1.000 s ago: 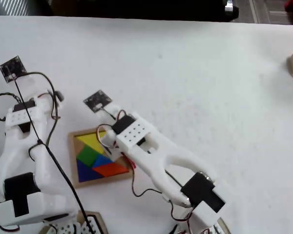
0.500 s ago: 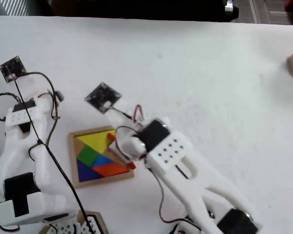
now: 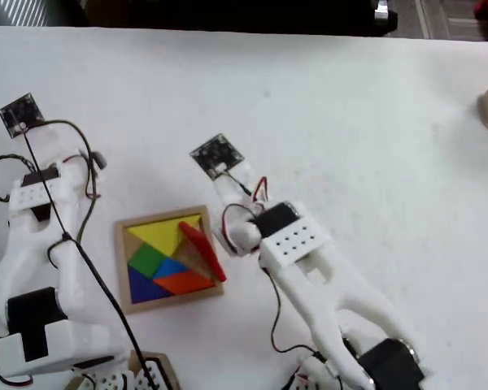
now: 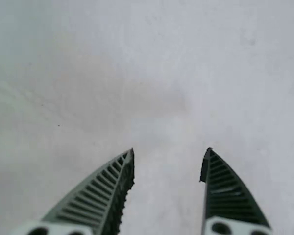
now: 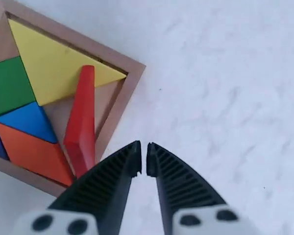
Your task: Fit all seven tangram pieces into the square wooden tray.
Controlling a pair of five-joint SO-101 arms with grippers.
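The red triangle (image 5: 82, 122) sits tilted in the wooden tray (image 3: 120, 268), one end riding on the yellow triangle (image 3: 159, 233), apparently released short of its gap; the right arm (image 3: 309, 260) has drawn back off the tray, jaws empty and almost pressed together; the left arm (image 3: 32, 244) hangs over bare tabletop (image 4: 137, 73), jaws spread.

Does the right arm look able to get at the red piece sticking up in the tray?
Probably yes: the right gripper, shut, sits just beside the tray, and nothing lies between it and the red piece.
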